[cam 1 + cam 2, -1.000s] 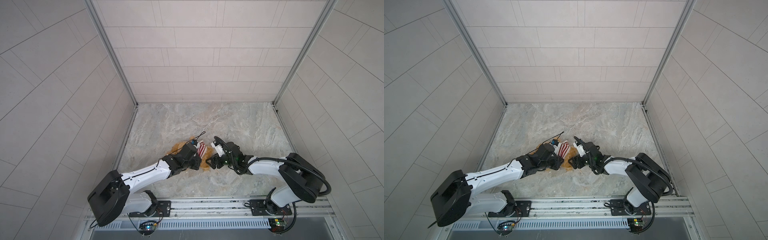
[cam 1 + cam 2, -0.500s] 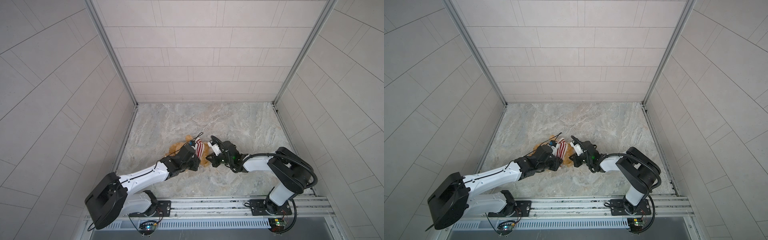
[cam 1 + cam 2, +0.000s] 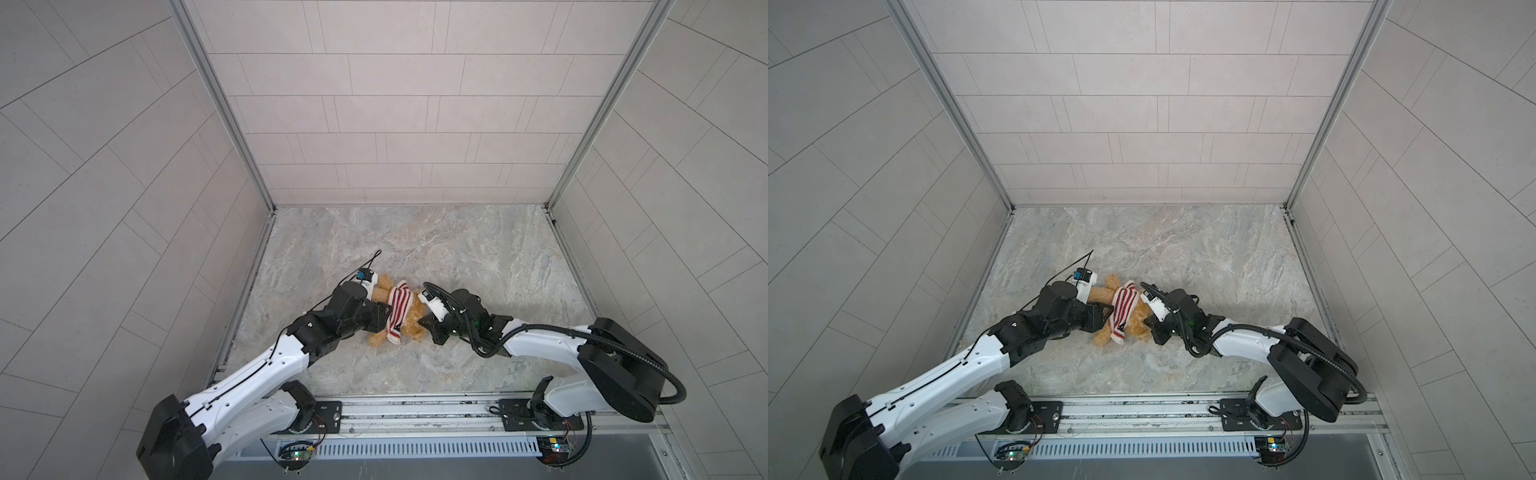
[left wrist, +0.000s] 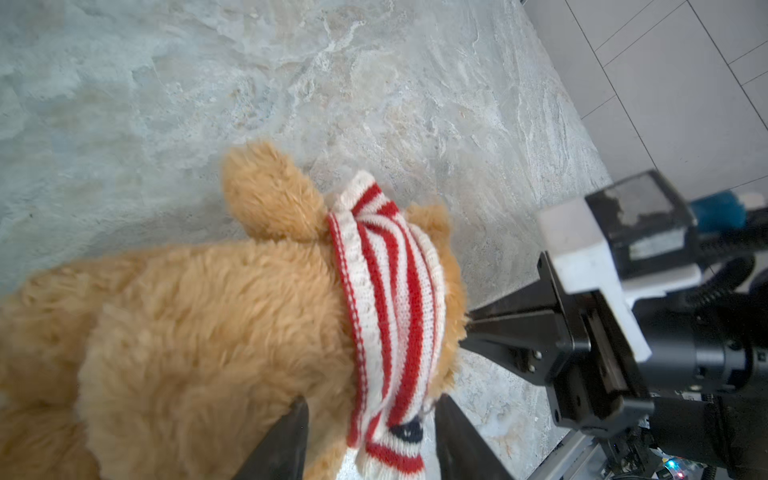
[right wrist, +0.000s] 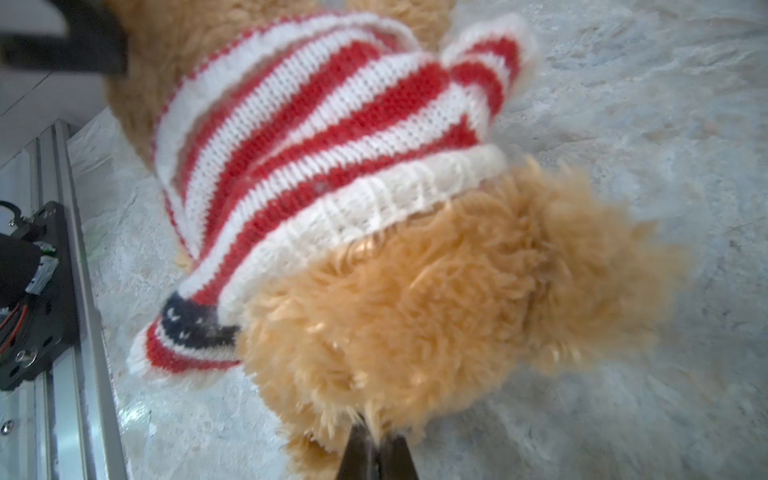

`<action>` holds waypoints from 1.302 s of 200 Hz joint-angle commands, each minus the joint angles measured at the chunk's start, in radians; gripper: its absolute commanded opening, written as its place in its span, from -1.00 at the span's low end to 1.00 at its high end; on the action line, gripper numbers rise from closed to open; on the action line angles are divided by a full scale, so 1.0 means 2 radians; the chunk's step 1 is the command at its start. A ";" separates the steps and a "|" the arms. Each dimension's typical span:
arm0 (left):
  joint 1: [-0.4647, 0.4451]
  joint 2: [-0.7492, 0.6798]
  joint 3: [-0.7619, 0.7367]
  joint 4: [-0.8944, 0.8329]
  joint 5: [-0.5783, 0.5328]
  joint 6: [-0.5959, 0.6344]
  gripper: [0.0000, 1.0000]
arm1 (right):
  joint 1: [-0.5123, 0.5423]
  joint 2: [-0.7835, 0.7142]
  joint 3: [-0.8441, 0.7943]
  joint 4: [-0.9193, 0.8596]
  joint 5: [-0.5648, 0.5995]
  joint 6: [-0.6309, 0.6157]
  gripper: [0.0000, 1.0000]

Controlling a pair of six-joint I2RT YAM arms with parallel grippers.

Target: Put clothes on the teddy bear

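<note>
The teddy bear (image 3: 411,323) lies low in the middle of both top views, flat on the surface (image 3: 457,257) and lodged between the two tools. A red-and-white striped sweater (image 3: 399,309) is bunched in a slanting band across it, with fur bare on either side.

The left tool (image 3: 384,318) comes in from the lower left. In the left wrist view its fingers (image 4: 286,440) stand apart at the bottom edge, one on each side of the sweater's (image 4: 390,291) hem and the fur (image 4: 208,332) beside it, not clamped on either. The right tool (image 3: 422,322) meets the bear from the right. In the right wrist view its jaws are closed at the bottom edge, pinching a tuft of the bear's (image 5: 415,311) fur just past the sweater's (image 5: 332,124) white ribbed border.

The surface is grey and marbled like stone. It is boxed in by pale tiled walls (image 3: 395,104) at the back and both sides, and a metal rail (image 3: 415,409) carrying both arm bases runs along the bottom of the frame.

The top views alone show both whole arms reaching inward. Only the wrist views make out a small navy patch (image 5: 191,322) with white flecks at the sweater's corner. The left wrist view also catches the right tool (image 4: 473,328) at centre right, its tips in the fur. In the right wrist view the picture is blurred.
</note>
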 commanded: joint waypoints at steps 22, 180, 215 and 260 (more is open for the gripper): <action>0.007 0.103 0.047 -0.003 0.006 0.035 0.08 | 0.005 -0.036 -0.028 -0.085 0.012 -0.026 -1.00; 0.008 0.146 -0.010 0.053 0.001 0.029 -0.23 | 0.000 -0.037 -0.022 0.010 0.062 -0.094 0.37; 0.007 0.156 -0.008 0.060 0.016 0.035 -0.26 | -0.002 0.012 0.007 0.032 0.018 -0.116 0.24; 0.007 0.154 -0.013 0.076 0.039 0.027 -0.28 | -0.003 0.056 0.021 0.057 -0.044 -0.111 -0.26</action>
